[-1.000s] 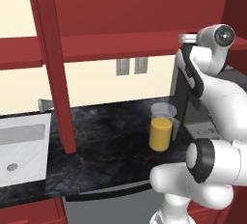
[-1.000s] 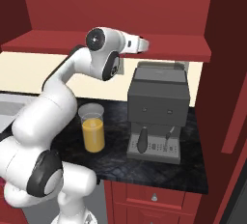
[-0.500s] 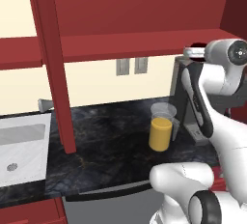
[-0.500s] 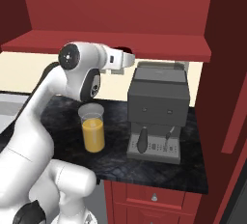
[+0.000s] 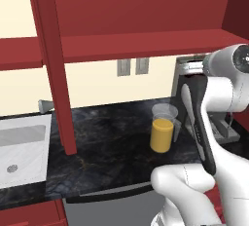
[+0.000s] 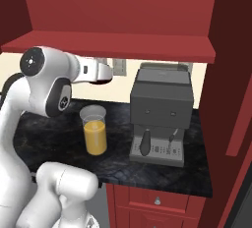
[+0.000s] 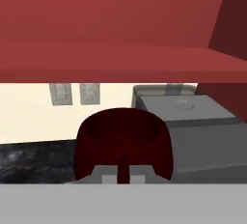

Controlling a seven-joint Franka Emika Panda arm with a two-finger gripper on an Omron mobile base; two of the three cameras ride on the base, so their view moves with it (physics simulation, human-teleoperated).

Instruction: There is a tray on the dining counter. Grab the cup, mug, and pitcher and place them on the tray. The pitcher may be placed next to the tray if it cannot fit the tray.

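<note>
Gripping the mug (image 7: 124, 143) by its handle, the tool (image 7: 124, 178) is pinched almost fully together (the dark red rim sits right above the fingertips (image 7: 110, 179) in the hand view). It hangs high above the black bench (image 6: 54, 128), under the red shelf (image 6: 123, 45). The pitcher (image 6: 94, 129) stands on the bench, just beside the grey coffee machine (image 6: 160, 114).

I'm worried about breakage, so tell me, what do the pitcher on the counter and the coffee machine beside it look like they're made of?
The pitcher looks like clear glass or hard plastic: its upper walls are see-through above the orange liquid; which of the two is open. The coffee machine looks like matte dark grey plastic or painted metal: flat, dull panels with no shine. Everything is rendered, so both are guesses.
</note>
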